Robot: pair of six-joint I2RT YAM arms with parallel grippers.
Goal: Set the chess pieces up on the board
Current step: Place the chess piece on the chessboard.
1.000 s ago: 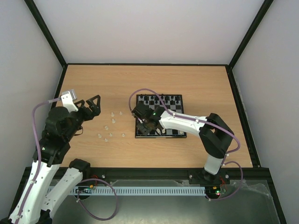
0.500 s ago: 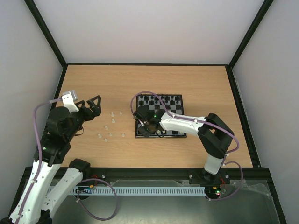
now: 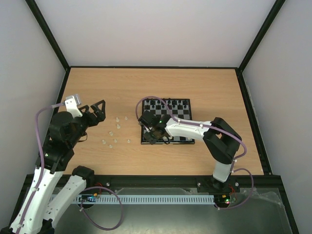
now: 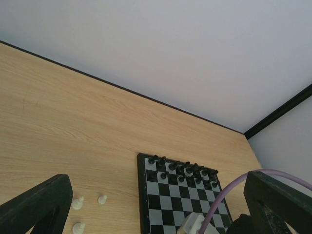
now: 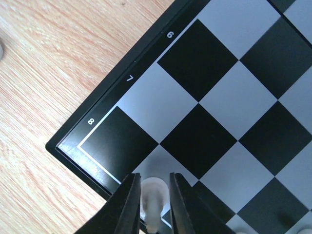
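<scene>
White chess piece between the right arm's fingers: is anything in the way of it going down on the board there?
Nothing visible does. The white chess piece is between the right fingers at the chessboard's corner, and the corner square beside it is bare.

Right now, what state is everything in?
left gripper, wide open, empty
right gripper, nearly closed around a white piece; grip unclear
white piece, between the jaws, at the board's edge row
board, flat on the table
black pieces, standing on the two far rows
loose white pieces, scattered on the table, off the board
</scene>
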